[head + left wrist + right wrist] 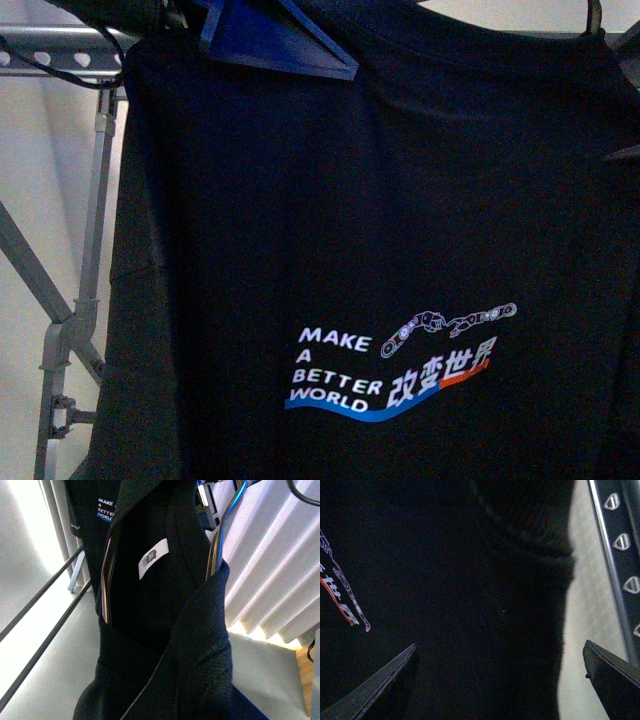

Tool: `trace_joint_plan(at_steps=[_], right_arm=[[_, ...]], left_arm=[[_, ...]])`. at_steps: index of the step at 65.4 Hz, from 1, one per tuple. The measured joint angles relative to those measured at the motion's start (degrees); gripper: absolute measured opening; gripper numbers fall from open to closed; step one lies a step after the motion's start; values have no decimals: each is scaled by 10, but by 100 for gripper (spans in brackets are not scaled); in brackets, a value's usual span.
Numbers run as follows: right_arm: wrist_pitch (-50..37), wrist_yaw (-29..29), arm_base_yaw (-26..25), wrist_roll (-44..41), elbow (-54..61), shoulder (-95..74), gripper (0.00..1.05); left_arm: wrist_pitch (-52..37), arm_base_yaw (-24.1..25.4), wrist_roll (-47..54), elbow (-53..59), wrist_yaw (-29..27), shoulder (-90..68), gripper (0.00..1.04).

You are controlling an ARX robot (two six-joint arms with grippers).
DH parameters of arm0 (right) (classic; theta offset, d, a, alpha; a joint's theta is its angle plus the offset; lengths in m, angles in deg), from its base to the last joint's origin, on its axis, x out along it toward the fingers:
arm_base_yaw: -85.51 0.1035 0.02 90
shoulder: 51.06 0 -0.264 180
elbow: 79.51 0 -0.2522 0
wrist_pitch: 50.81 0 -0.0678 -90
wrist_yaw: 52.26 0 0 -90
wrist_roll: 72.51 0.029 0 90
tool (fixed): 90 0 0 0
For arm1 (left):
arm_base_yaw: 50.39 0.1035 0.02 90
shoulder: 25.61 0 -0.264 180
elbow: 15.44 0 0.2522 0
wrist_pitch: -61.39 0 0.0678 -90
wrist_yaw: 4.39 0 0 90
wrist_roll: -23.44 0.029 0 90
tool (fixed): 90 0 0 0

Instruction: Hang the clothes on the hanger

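Nearest the robot, the left gripper (167, 535) reaches up into the neck opening of the T-shirt (400, 230). Its two fingers (106, 585) stand wide apart, with the collar and a white neck label (152, 557) between them. Dark cloth lies over the finger bases, so contact there cannot be judged. In the front view a blue finger (275, 45) of this gripper shows at the top, left of centre, against the shirt's shoulder, with the black arm (110, 12) entering from the far upper left.

The right gripper (500, 680) is level with the shirt's right edge. Its jaws are spread wide, with one finger (380, 690) over the black cloth and the other just beside the rail (620, 540). It grips nothing.

The T-shirt hangs with its long axis vertical, collar uppermost and hem running out of view below. Its printed side faces the robot, and the "MAKE A BETTER WORLD" print (390, 370) reads upright, low and right of centre. Its top edge is level with the rack's horizontal rail, which runs left to right behind it with heart-shaped holes showing. Whether cloth lies over the rail cannot be told.

Farther left, the rack's slanted grey legs (95, 230) descend.
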Motion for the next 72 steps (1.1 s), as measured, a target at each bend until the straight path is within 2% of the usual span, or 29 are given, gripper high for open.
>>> trace_joint_plan(at_steps=[4, 15, 29, 32, 35, 42, 68, 71, 72], right_arm=[[-3, -6, 2, 17, 0, -8, 89], [-17, 5, -2, 52, 25, -7, 52], [-14, 33, -20, 57, 56, 18, 23], [-11, 37, -27, 48, 60, 24, 13], [-6, 40, -31, 30, 61, 28, 10], [-12, 49, -39, 28, 65, 30, 10], [-31, 53, -82, 35, 141, 44, 9], [-38, 53, -90, 36, 156, 43, 9], [-41, 53, -92, 36, 162, 43, 9]], left_arm=[[0, 0, 0, 0, 0, 0, 6], [0, 0, 0, 0, -1, 0, 6], [0, 0, 0, 1, 0, 0, 6], [0, 0, 0, 1, 0, 0, 6], [0, -1, 0, 1, 0, 0, 6], [-2, -1, 0, 1, 8, 0, 28], [-6, 0, -5, 2, 8, 4, 89], [-104, 0, -51, 44, -30, 20, 96], [-163, 2, -84, 73, -58, 30, 100]])
